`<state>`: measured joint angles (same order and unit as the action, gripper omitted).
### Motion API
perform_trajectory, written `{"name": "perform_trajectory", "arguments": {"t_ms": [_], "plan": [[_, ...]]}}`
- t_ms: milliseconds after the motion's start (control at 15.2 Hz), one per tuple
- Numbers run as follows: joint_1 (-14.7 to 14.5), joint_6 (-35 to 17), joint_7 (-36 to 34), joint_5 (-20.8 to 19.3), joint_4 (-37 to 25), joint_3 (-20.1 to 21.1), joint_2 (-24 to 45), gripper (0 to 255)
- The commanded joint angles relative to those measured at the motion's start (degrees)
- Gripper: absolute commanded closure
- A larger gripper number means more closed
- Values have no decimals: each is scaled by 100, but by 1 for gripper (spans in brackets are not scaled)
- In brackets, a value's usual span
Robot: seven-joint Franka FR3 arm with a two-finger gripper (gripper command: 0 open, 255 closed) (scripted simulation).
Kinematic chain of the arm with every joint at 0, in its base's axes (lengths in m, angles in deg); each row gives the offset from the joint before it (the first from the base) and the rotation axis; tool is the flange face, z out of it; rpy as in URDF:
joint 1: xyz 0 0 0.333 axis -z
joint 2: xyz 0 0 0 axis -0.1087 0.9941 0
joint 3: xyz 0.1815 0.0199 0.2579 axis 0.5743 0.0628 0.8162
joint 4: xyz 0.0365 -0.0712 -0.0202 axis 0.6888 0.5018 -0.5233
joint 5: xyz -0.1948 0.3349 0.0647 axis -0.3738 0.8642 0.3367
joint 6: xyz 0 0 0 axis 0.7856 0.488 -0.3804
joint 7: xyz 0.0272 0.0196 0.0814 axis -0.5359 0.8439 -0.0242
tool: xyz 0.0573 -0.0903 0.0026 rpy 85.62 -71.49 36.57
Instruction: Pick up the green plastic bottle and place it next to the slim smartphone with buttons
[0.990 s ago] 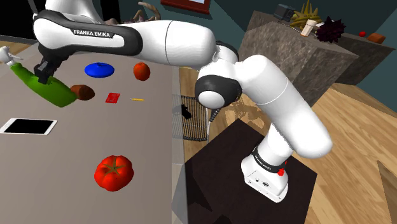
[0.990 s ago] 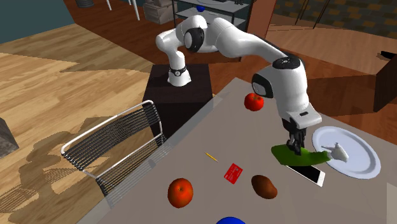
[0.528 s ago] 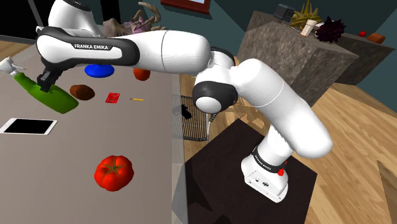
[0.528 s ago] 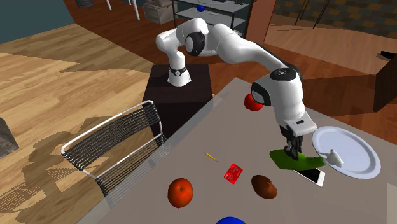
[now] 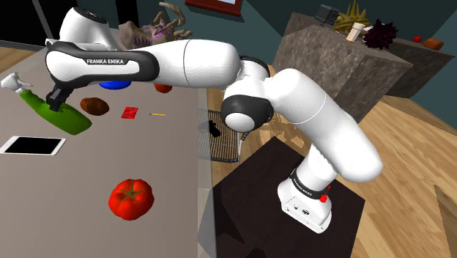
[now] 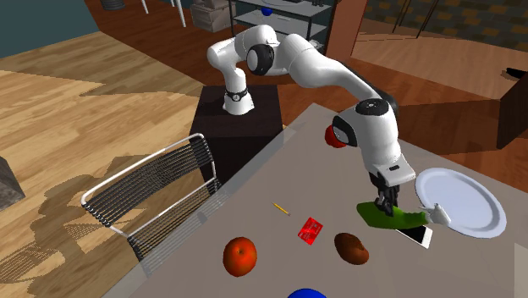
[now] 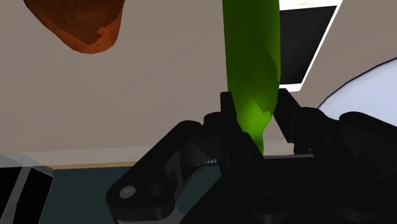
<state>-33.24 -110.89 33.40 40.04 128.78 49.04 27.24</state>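
Clasps the green bottle at mid-body between the two fingers of the black gripper, both pressed against its sides in the wrist view. Holds it lying nearly flat, long axis on a slant: white cap raised and aimed toward the shoulder view's upper left, base lower and toward the right. Shows in the second exterior view with the cap end turned to the right, toward the white plate. Hangs over the grey table, near the white-edged smartphone with its dark screen, on the far side of it in the shoulder view; hard to tell whether touching the tabletop or just clear of it. Just beside the bottle's base, a brown lump. Farther along the table, a red card, a thin yellow pencil and a blue dish, plus a big red tomato well apart from them, nearer the camera. Off the table's side, a wire chair on a wooden floor, and a black box stand under the base. Reaches out from there with the white arm folded at the elbow, forearm stretched level across the table toward the shoulder view's left, wrist bent down onto the bottle.
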Motion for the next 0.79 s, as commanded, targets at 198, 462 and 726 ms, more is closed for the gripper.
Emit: {"name": "perform_trajectory", "arguments": {"t_ms": [198, 462, 726], "plan": [[12, 21, -7, -5, -34, 0, 46, 0], [13, 41, -22, -11, -70, -3, 60, 0], [-165, -174, 227, 47, 1160, -58, -890, 0]]}}
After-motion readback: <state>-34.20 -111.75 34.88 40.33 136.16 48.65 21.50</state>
